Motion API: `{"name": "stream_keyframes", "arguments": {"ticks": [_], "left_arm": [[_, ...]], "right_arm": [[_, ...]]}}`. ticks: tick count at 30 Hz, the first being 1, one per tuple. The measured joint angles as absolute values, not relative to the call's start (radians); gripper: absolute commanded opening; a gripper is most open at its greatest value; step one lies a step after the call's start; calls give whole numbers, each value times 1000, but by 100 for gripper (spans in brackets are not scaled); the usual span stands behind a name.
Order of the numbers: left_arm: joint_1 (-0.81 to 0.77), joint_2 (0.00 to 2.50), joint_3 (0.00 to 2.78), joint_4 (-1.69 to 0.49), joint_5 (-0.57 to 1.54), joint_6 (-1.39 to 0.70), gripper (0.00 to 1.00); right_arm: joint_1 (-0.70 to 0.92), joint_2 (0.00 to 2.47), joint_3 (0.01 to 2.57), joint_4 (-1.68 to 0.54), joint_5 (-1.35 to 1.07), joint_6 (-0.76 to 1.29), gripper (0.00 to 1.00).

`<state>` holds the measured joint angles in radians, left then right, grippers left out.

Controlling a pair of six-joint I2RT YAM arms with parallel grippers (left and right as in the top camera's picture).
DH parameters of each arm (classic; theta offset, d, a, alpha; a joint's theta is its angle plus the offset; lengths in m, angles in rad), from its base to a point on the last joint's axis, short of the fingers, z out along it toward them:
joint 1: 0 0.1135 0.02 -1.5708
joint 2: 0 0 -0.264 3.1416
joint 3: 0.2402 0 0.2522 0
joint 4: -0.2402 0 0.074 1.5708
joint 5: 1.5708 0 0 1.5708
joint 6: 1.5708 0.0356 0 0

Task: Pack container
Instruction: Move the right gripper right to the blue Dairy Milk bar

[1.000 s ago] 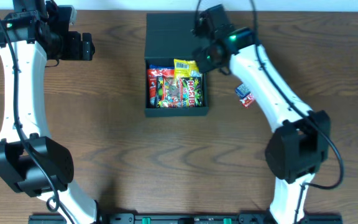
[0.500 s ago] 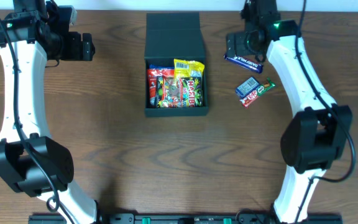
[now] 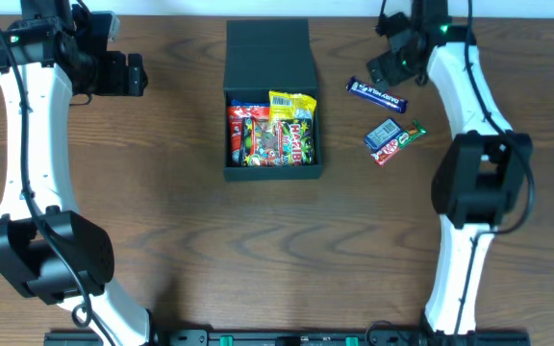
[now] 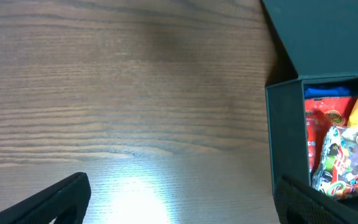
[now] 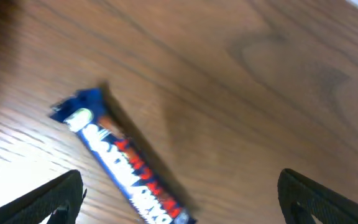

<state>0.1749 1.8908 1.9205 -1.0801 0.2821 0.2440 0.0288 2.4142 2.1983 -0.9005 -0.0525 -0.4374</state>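
The container (image 3: 273,173) is a dark box at the back middle of the table, its flap lid (image 3: 269,53) lying open behind it. Bright snack packets (image 3: 272,133) fill it. A blue chocolate bar (image 3: 377,94) lies on the wood to its right. My right gripper (image 3: 387,69) hovers open just behind that bar; in the right wrist view the blue bar (image 5: 126,165) runs diagonally between the spread fingers (image 5: 48,202). My left gripper (image 3: 133,74) stands open to the left of the container, empty. In the left wrist view the container's wall (image 4: 284,124) is at the right.
Two more snacks lie right of the container: a small blue packet (image 3: 385,132) and a red-and-green bar (image 3: 400,144). Bare wood shows under my left gripper (image 4: 182,205) and across the front of the table.
My right arm has swung from the container's back right corner out to the right, uncovering the blue bar and the small snacks. The left arm has not moved.
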Motion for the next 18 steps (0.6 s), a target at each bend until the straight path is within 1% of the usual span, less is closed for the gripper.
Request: {"name": "stream_keyframes", "arguments": {"ticks": [2, 4, 8, 16, 18], "left_arm": [[175, 1891, 1921, -1084, 282, 244, 95], [175, 1891, 1921, -1093, 282, 244, 95], [175, 1891, 1921, -1105, 282, 244, 96], [175, 1891, 1921, -1104, 282, 244, 95], [175, 1891, 1921, -1105, 282, 244, 95]], "right_arm": [[32, 2480, 2299, -980, -41, -462, 99], [40, 2527, 2365, -1011, -36, -477, 99], [46, 2555, 2387, -1078, -72, -525, 87], [43, 2556, 2390, -1119, -100, -596, 88], [43, 2556, 2389, -1119, -107, -607, 86]]}}
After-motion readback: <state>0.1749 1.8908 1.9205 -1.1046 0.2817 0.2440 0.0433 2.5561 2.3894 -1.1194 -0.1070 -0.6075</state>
